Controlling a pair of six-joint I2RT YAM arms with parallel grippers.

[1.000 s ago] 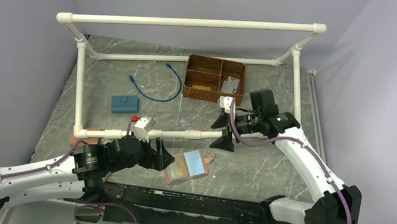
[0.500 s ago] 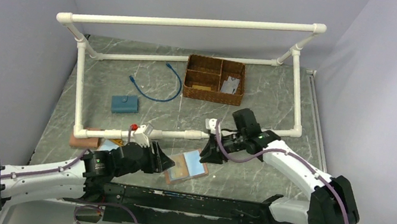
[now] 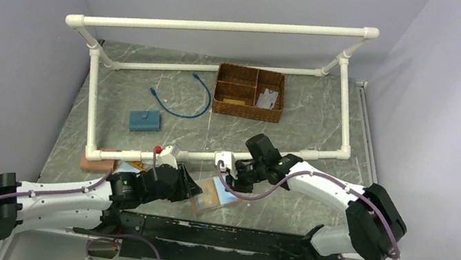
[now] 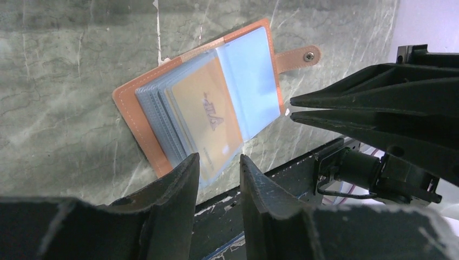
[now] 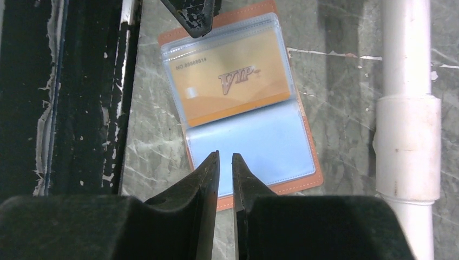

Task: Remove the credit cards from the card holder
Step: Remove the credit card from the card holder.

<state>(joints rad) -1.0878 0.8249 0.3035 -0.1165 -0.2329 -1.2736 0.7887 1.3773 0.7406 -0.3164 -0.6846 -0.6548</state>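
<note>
Centrally, the card holder lay open and flat on the table, between the two grippers and near the table's front edge. Its clear sleeves were fanned, and the credit cards sat in them, the top gold one fully visible. The left gripper stood over the holder's near corner, jaws drawn in but still apart, with the sleeve's edge showing in the gap. Whether they touched it could not be told. The right gripper stood over the empty sleeve, jaws narrowed to a slit and holding nothing visible.

The cards were probably light, stiff and slick, and the sleeves soft and glossy, so a pinch on a card's exposed short edge would likely serve best, with the leather rim pinned by the other gripper.

Room was tight. A black rail ran just beside the holder on one side and a white pipe near it on the other. The snap tab projected toward the right gripper.
</note>
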